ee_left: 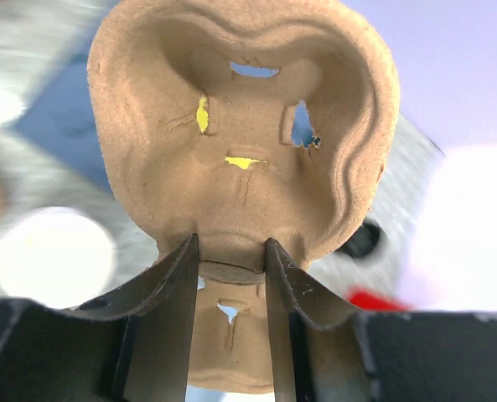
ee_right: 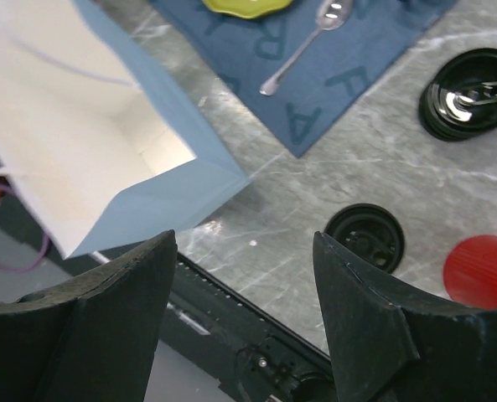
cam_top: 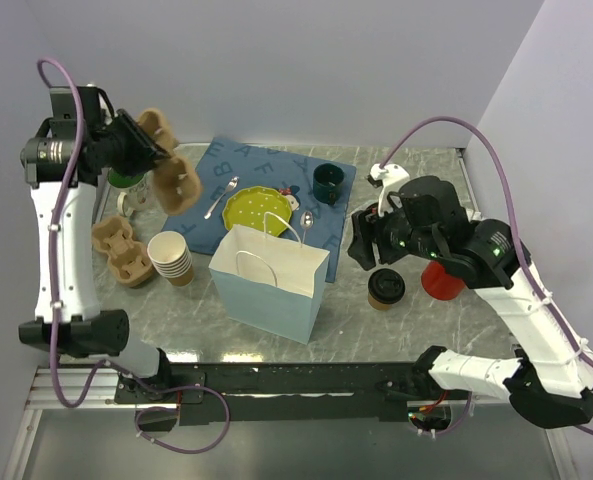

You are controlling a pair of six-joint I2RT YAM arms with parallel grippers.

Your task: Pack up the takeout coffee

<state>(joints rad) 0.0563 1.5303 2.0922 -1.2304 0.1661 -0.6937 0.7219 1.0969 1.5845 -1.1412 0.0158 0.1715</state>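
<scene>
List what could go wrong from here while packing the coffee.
1. The left gripper pinches the cup carrier only at a narrow ridge, held high; it could twist or slip.
2. The red object sits right beside the takeout coffee; the open right gripper may knock it when closing in.
3. The paper bag stands unsupported, so lowering anything in could topple it.

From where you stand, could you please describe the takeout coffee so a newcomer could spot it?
Find the blue bag mid-table. Just right of it, on bare marble, stands a small brown cup beside a red item. It alone wears a black lid; the tan stack left of the bag is lidless.
</scene>
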